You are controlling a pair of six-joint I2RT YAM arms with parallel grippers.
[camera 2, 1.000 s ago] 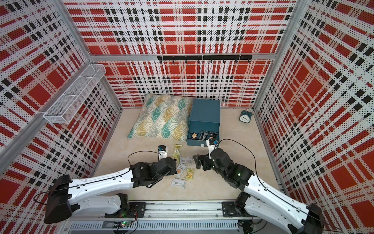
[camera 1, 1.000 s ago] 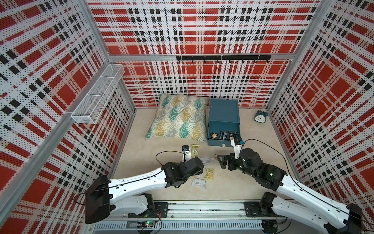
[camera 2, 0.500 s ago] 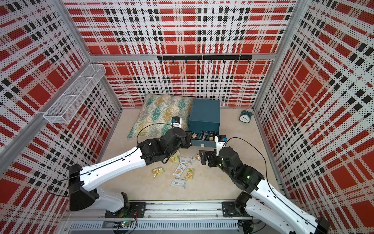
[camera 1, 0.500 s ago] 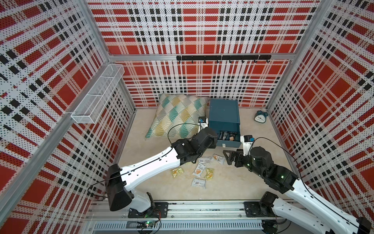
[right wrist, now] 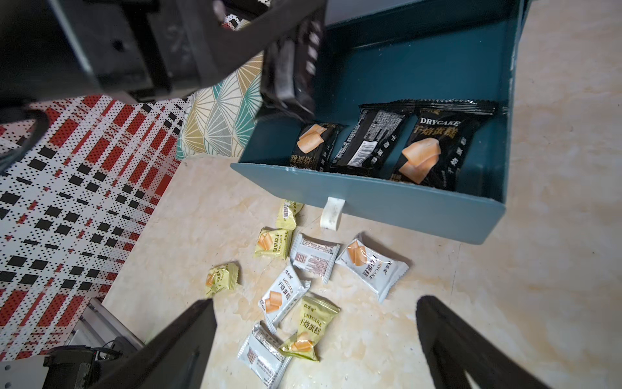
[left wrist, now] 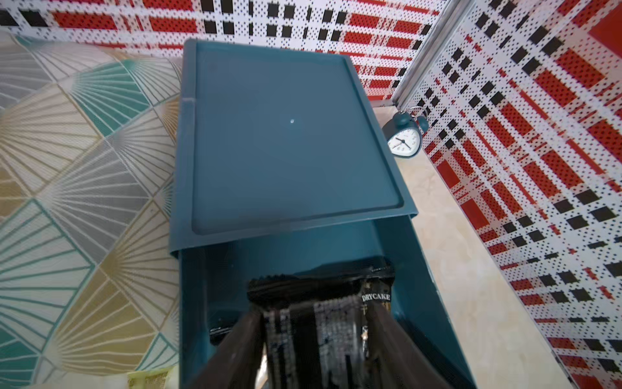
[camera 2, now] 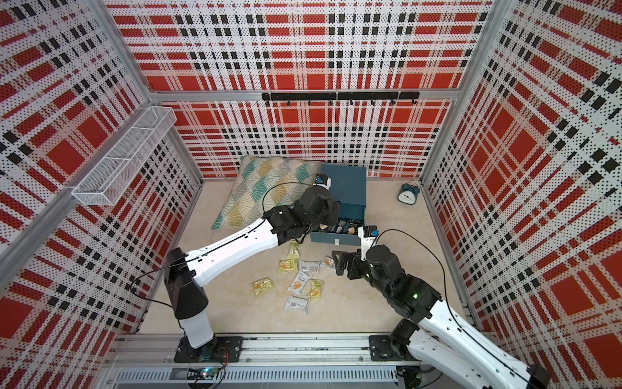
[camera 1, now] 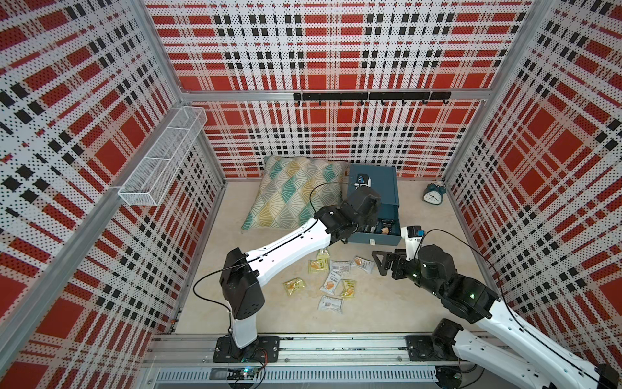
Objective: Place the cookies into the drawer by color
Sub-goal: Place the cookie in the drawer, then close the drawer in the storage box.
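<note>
Perforated walls point(camera 1: 101, 101) in red, black and white plaid enclose a beige marbled floor point(camera 1: 269, 320); a white wire basket point(camera 1: 161, 158) hangs on one side wall. The left arm point(camera 1: 286, 246) stretches across the floor to the back, and the right arm point(camera 1: 471, 296) is bent low near the front. A fan-patterned cushion point(camera 1: 289, 192) lies at the back wall, just beside the teal-blue chest point(camera 1: 385, 188). The drawer point(right wrist: 404, 205) directly beneath the chest's top panel stands pulled out. The left gripper point(left wrist: 314, 311) hangs over this drawer with a black packet point(left wrist: 303, 289) between its fingers; whether they clamp the packet or have let it go cannot be told. The right gripper point(right wrist: 316, 303) is spread wide and empty above the floor in front of the drawer. A small blue alarm clock point(camera 1: 432, 195) stands in the back corner, apart from the chest. Three black packets point(right wrist: 417, 148) lean inside the drawer. Four yellow packets point(right wrist: 272, 242) and four white packets point(right wrist: 372, 266) lie loosely clustered on the floor just before the drawer front.
</note>
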